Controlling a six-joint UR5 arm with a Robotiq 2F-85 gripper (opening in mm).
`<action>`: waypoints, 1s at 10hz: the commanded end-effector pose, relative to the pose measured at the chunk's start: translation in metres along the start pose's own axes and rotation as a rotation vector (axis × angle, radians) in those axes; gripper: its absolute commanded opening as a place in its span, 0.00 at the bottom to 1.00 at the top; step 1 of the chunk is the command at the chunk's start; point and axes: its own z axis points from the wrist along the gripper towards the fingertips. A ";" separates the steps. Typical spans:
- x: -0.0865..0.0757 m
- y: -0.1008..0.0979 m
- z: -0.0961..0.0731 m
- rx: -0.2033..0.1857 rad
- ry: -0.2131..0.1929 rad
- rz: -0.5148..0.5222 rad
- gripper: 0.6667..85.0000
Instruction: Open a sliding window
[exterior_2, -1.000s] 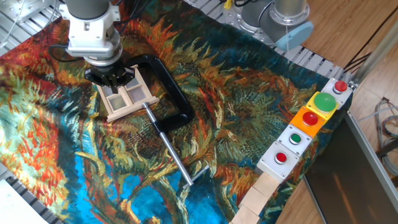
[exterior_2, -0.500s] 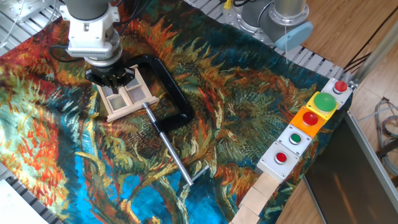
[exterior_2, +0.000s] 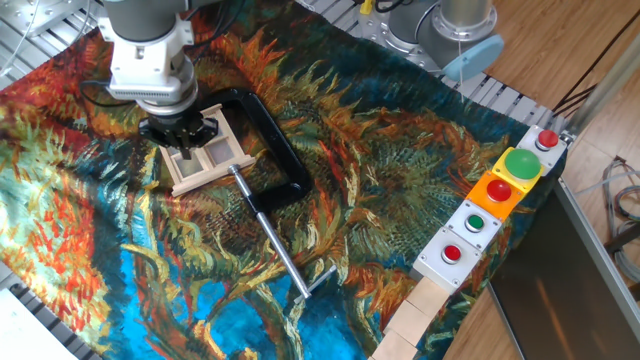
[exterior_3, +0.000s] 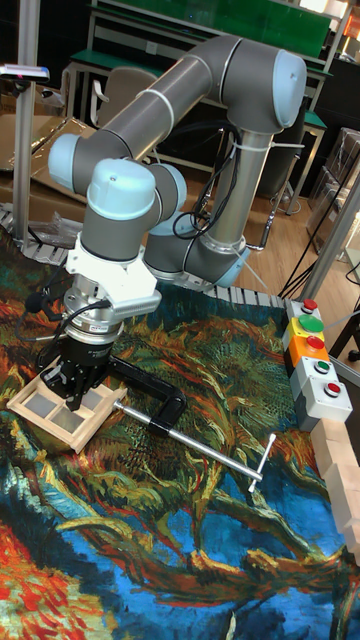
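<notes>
The sliding window (exterior_2: 212, 158) is a small pale wooden frame with crossbars and greyish panes, lying flat on the patterned cloth at the upper left. It also shows at the left in the tall fixed view, as the sliding window (exterior_3: 48, 412). My gripper (exterior_2: 182, 137) points straight down onto the window's far left part and hides that corner. Its dark fingers (exterior_3: 76, 390) stand close together inside the frame, near a crossbar. The fingertips themselves are hidden, and nothing is held between them.
A black C-clamp (exterior_2: 275, 150) wraps the window's right side, and its steel rod (exterior_2: 275, 245) runs toward the front. A box of coloured buttons (exterior_2: 495, 200) and wooden blocks (exterior_2: 415, 315) line the right edge. The arm's base (exterior_2: 455, 35) stands at the back.
The gripper has come down and a little toward the front, so its fingers now sit lower in the window frame. The frame and clamp have not visibly moved.
</notes>
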 end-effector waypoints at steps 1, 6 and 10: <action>-0.004 0.002 0.000 -0.011 -0.014 0.043 0.01; -0.005 0.002 0.005 -0.030 -0.026 0.023 0.01; -0.006 0.000 0.003 -0.029 -0.040 -0.005 0.01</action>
